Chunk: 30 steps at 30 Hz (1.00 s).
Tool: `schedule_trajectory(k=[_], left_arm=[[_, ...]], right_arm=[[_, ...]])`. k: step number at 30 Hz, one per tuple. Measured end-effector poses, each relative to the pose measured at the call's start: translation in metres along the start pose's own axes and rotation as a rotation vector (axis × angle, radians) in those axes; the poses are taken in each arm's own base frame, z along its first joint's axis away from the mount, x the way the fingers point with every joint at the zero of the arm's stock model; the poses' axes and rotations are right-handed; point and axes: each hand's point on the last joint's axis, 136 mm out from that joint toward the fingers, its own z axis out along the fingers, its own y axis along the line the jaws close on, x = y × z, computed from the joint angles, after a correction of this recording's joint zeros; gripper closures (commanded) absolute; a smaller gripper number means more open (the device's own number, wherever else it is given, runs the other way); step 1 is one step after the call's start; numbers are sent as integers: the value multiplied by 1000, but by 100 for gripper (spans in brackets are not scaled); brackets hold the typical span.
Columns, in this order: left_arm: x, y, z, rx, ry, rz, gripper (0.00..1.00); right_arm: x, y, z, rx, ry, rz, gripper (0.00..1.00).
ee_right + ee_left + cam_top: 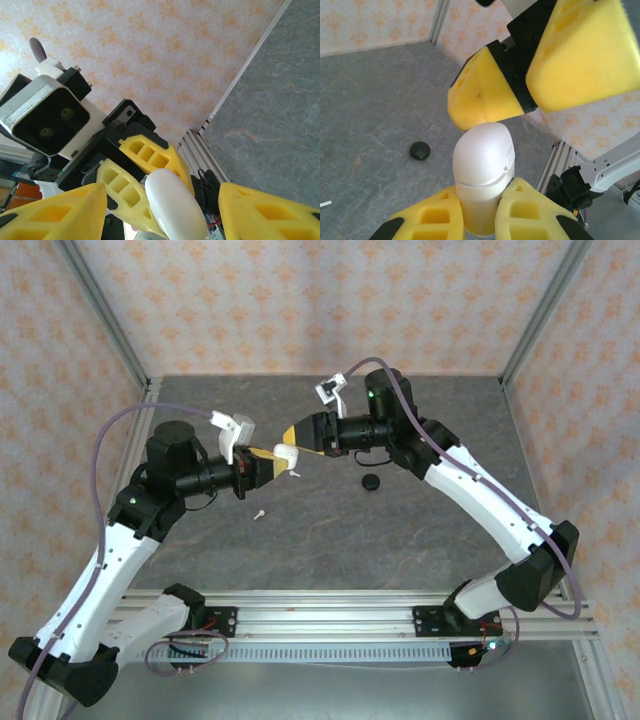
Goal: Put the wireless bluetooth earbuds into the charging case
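Currently, I record the task as barely started. The left gripper (272,456) is clenched on the lower body of the white charging case (484,155) and holds it up off the table (400,530). In the left wrist view the case's rounded lid sits down on its seam, so I judge it closed. The right gripper (298,433) is released, its yellow fingers (270,210) spread to either side of the lid end. One finger sits just above the lid; I cannot tell whether it touches.

One white earbud (259,513) lies on the table just in front of the left gripper, apart from both arms. A small black round piece (372,482) lies on the table below the right gripper's wrist. A second white earbud lies on the table just below the held case.

Done: case picked up and presented. Outstanding, in my judgement: opening the lid, collecting each earbud, seating them in the case.
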Motion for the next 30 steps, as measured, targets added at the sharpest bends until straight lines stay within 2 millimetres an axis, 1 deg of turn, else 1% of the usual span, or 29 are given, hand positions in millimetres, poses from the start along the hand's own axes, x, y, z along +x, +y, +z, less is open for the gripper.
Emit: schedule_trajectory(k=[14, 20, 24, 26, 28, 30], left_arm=[[2, -2, 1, 19, 11, -4, 100], [5, 0, 0, 16, 22, -19, 100], [8, 1, 0, 13, 33, -29, 100], [10, 0, 0, 18, 41, -35, 100], [9, -3, -1, 33, 40, -31, 100], [9, -4, -1, 42, 41, -30, 100]], right_arm=[[14, -19, 7, 41, 55, -33, 46], [13, -24, 9, 59, 51, -34, 49], [7, -29, 12, 64, 36, -22, 50], [2, -36, 14, 75, 22, -8, 50], [-2, -49, 16, 102, 12, 22, 50], [-2, -62, 21, 121, 17, 58, 50]])
